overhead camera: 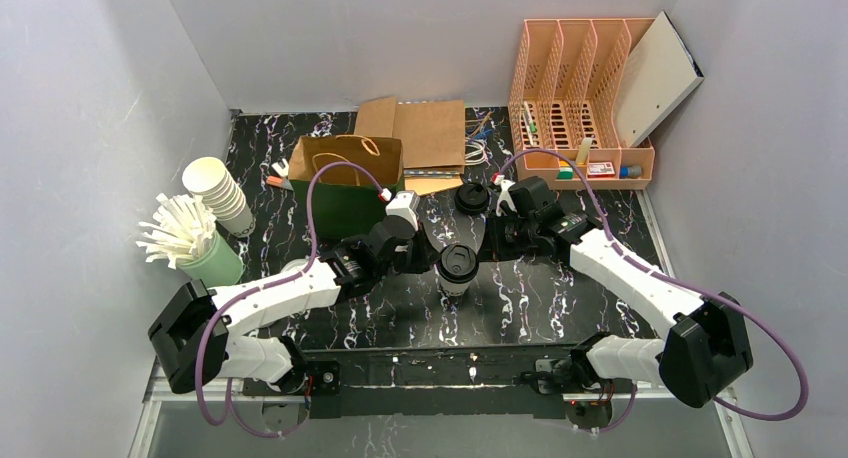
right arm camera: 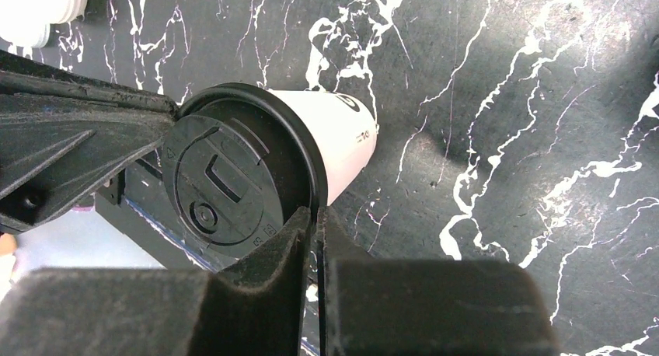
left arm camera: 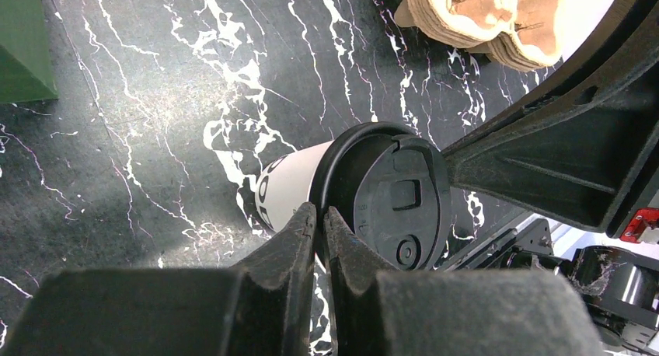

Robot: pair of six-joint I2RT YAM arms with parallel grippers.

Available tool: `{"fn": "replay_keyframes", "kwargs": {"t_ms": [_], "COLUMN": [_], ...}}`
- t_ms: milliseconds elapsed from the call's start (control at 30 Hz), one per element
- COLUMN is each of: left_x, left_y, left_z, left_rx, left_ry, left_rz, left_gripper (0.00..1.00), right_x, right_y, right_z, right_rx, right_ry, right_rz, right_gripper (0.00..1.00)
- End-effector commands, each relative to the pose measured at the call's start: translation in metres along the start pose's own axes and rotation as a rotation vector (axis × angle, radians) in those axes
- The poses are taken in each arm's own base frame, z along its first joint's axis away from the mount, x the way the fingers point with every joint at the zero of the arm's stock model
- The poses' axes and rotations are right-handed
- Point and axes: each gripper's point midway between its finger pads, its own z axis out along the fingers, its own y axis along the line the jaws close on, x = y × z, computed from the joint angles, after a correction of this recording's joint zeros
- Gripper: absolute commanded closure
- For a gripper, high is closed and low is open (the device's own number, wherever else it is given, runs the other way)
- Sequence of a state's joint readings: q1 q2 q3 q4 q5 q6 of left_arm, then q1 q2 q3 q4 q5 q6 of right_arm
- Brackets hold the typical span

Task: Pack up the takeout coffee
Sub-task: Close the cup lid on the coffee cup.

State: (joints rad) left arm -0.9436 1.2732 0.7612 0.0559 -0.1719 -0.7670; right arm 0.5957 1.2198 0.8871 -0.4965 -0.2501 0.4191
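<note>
Black fingers [left arm camera: 287,251] up close; both claws meet at one lidded cup.
Left wrist: the left claw [left arm camera: 320,214] is all but closed, with only a slit between its tips. They touch the rim of the black lid [left arm camera: 396,204] on the white cup [left arm camera: 284,186]; whether they pinch that rim I cannot tell. Right wrist: the right claw [right arm camera: 314,216] is nearly closed, a narrow slit between its fingers and its tips against the lid's rim, with the left claw at the opposite side. From above: the cup stands upright in the middle of the bench [overhead camera: 560,298], between the two claws and apart from the open green bag [overhead camera: 340,208] behind it to the left. A spare lid [overhead camera: 472,198] lies beside the bag.
</note>
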Motion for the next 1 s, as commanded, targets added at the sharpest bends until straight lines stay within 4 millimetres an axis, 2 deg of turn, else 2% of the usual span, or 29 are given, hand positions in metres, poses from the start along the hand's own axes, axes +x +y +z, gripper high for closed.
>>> {"fn": "replay_keyframes", "kwargs": {"t_ms": [0,300,467,633,800,967], "left_x": [0.008,0.001,0.008,0.014,0.014,0.010], "left_y": [0.016,0.012,0.012,0.018,0.023,0.029], "left_z": [0.002,-0.005,-0.006,-0.006,-0.007,-0.009], "left_rx": [-0.065,-0.069,-0.061,-0.074,-0.087,-0.114], "left_ry": [0.027,0.032,0.066,0.063,0.047,0.018], "left_rz": [0.030,0.059,0.043,0.005,-0.013,-0.004], "left_gripper": [0.90,0.79,0.78,0.83,0.93,0.99], "right_x": [0.007,0.006,0.005,0.003,0.001,-0.001], "right_y": [-0.004,-0.002,-0.001,0.001,0.004,0.007], "right_z": [0.005,0.004,0.002,0.002,0.000,-0.003], "right_rx": [0.003,-0.002,-0.007,-0.010,-0.020,-0.031], "right_ry": [0.034,0.028,0.022,0.020,0.012,0.010], "right_rz": [-0.006,-0.010,-0.009,-0.007,-0.008,-0.008], "right_gripper": [0.83,0.83,0.83,0.83,0.83,0.76]}}
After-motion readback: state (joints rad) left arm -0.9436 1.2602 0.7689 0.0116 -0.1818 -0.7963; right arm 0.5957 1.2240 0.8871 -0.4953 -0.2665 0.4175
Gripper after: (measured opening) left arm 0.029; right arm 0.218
